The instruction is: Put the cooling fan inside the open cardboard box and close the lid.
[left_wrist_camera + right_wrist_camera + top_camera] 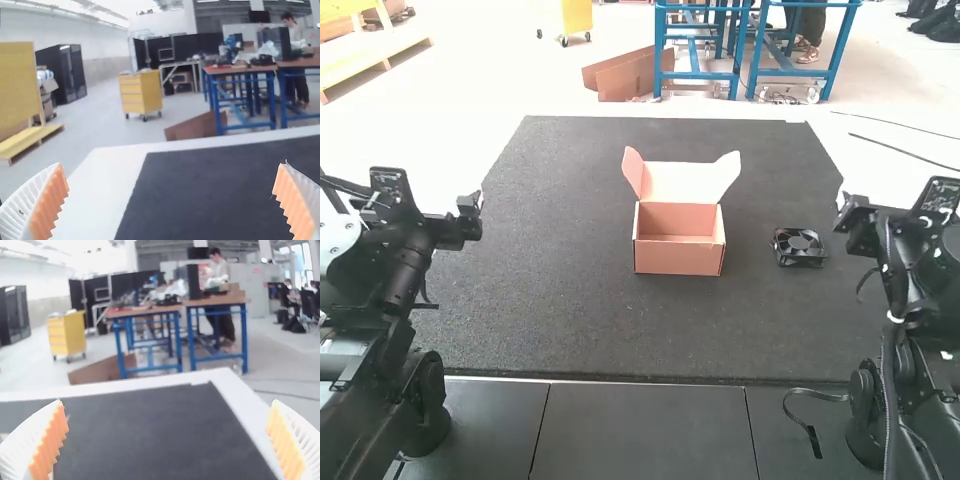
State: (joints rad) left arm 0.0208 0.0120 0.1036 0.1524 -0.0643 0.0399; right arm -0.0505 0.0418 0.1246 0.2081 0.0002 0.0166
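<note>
So we stand at the very start. The cooling fan rests on the dark mat, near the open cardboard box on the right arm's side, and the box's lid flap stands up at the back. Our left gripper and right gripper hang at the mat's edges, fingers spread wide and empty. Next, we judge, the right gripper must come down over the fan and pinch its frame.

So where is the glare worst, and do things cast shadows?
High view: the white tabletop around the black mat is washed out by glare; the open pinkish cardboard box and small black cooling fan cast only faint shadows. Left wrist view: the same white tabletop glares.
</note>
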